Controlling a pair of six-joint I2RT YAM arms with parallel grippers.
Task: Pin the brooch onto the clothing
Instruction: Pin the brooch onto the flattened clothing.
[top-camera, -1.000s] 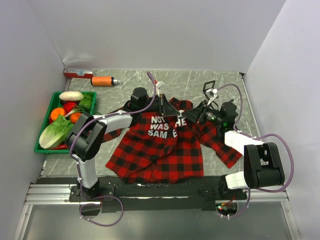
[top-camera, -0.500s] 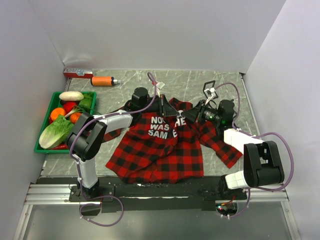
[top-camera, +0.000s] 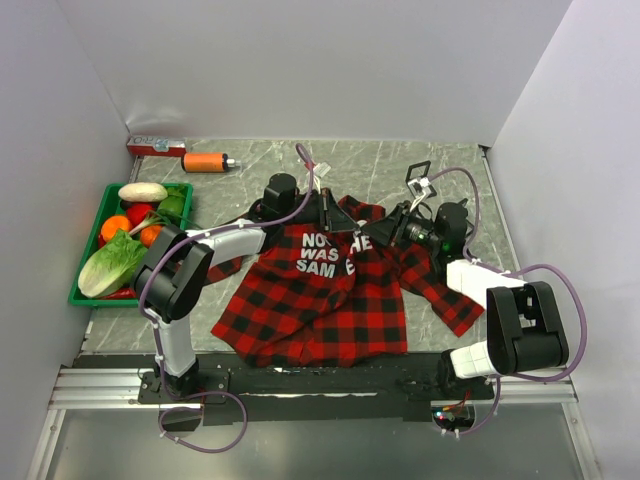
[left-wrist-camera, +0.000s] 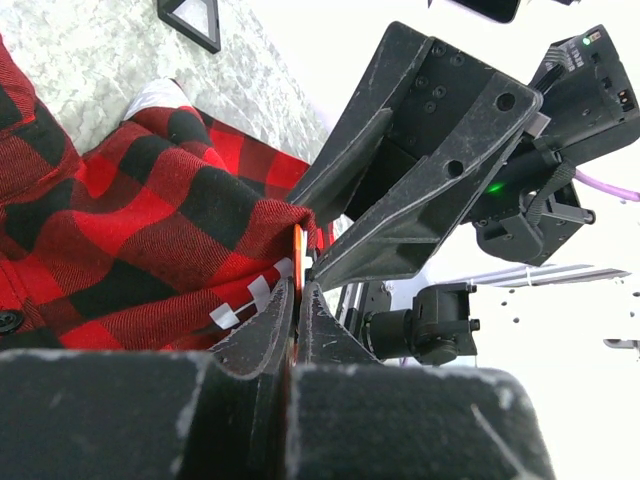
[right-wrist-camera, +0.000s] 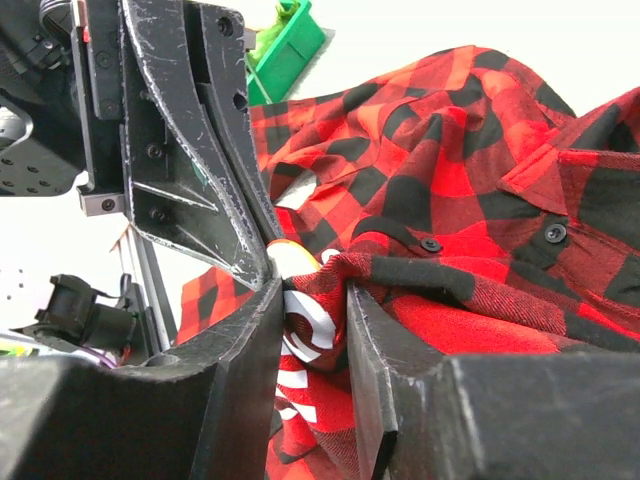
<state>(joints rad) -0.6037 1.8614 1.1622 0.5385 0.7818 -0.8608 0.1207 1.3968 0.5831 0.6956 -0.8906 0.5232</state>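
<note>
- Centrally, the shirt lies spread face-up on the tabletop, with its collar toward the far wall and its hem near my arms' bases. Both arms meet at its chest, just beside the white lettering.
- Left gripper: jaws pressed together on a thin orange sliver. I take this to be the brooch, though only its edge shows. It is held edge-on against the cloth, apparently so the pin can meet the fold.
- Right gripper: jaws pinching a raised fold of the shirt, with lettering bunched between them. I judge the fold is lifted off the tabletop to give the pin a ridge to pass through, clear of the layer below.
- The two grippers stand tip to tip, touching or nearly so, and room between them is scant.
- Open tabletop lies beyond the collar. The green tray of vegetables sits to the left, near the sleeve, and the side walls bound each elbow's swing.
</note>
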